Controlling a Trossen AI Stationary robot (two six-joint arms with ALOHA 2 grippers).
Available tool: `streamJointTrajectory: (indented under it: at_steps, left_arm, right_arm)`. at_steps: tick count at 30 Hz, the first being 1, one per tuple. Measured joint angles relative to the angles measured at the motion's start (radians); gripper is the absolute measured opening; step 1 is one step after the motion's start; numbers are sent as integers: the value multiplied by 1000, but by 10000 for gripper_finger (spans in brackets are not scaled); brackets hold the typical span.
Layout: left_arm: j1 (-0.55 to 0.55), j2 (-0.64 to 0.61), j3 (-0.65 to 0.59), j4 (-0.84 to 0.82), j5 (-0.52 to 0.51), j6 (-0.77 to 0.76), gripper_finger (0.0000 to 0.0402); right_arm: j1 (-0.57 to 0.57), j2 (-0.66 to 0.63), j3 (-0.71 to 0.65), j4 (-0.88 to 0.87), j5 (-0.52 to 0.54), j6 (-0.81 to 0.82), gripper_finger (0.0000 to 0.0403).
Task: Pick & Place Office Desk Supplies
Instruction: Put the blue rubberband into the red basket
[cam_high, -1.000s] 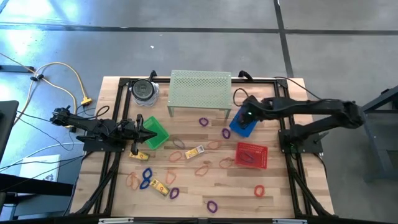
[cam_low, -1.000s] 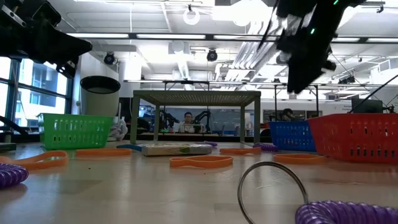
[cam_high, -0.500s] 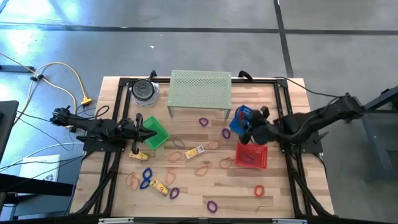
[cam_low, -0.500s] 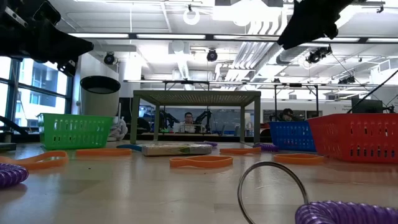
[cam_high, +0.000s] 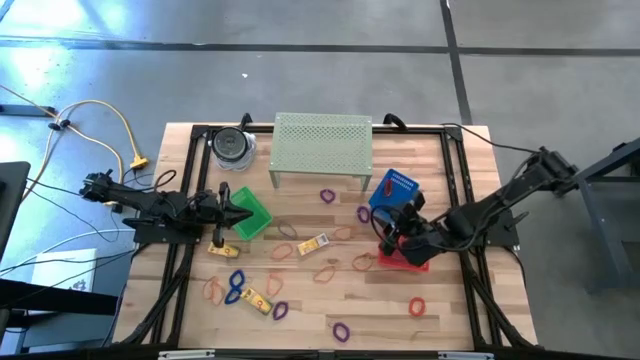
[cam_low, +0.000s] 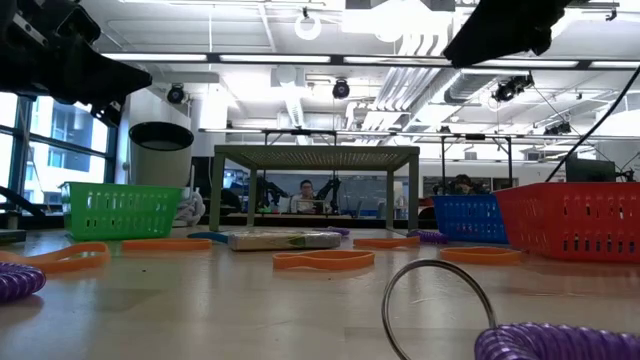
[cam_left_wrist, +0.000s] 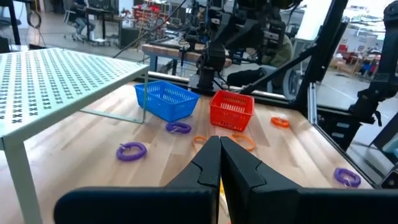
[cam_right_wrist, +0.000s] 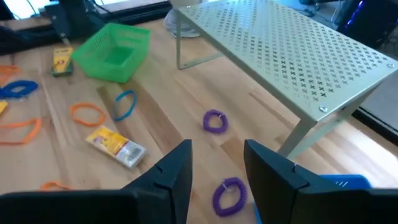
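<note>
Thin band loops lie flat on the wooden table (cam_high: 450, 300): purple (cam_high: 327, 195), blue (cam_high: 236, 280), red (cam_high: 417, 306) and orange-tan (cam_high: 327, 270). Yellow oblong pieces lie at the middle (cam_high: 314, 244) and left (cam_high: 222, 249). My right gripper (cam_high: 386, 236) (cam_right_wrist: 217, 168) is open and empty above the left rim of the red basket (cam_high: 412, 258). Two purple loops (cam_right_wrist: 214, 121) (cam_right_wrist: 229, 191) lie ahead of it. My left gripper (cam_high: 240, 212) (cam_left_wrist: 220, 163) is shut and empty over the green basket (cam_high: 255, 215).
The pale green perforated stand (cam_high: 322, 148) is at the far middle, with the dark-lidded jar (cam_high: 231, 146) to its left. A blue basket (cam_high: 393, 190) sits just beyond the red one. Bare wood lies near the table's right edge.
My right gripper has moved from above the blue basket toward the table's near edge and now hangs over the red basket's left rim. The gripper has risen a little and shifted slightly left. My left arm has kept still.
</note>
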Motion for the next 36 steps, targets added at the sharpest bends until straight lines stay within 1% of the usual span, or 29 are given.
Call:
streamJointTrajectory:
  at_steps: [4,7,10,14,19,23,25,28,31,33,36]
  left_arm:
    - [-3,13,0,-3,46,7,1]
    - [-3,26,0,-4,57,7,2]
    - [-3,35,0,-3,58,3,17]
    - [-3,44,0,0,58,-54,59]
    - [-3,74,0,0,58,-82,134]
    - [-3,121,0,4,112,-149,197]
    - [-3,150,0,17,117,-180,226]
    - [-3,188,0,72,116,-177,263]
    - [-3,216,0,149,115,-180,283]
    - [-3,228,0,200,114,-182,288]
    - [-3,244,0,247,126,-239,289]
  right_arm:
    - [-1,-3,0,9,4,-14,133]
    - [-1,-2,0,9,26,-10,133]
    - [-1,-2,0,9,29,-9,133]
    - [-1,-2,0,9,32,-8,133]
    - [-1,-2,0,9,69,-10,133]
    - [-4,-2,0,8,73,-11,133]
    - [-8,-2,0,8,73,-14,133]
    - [-8,-2,0,8,76,-15,133]
    - [-8,-2,0,7,73,-14,133]
    - [-8,-2,0,7,69,-14,133]
    - [-8,-2,0,7,64,-14,133]
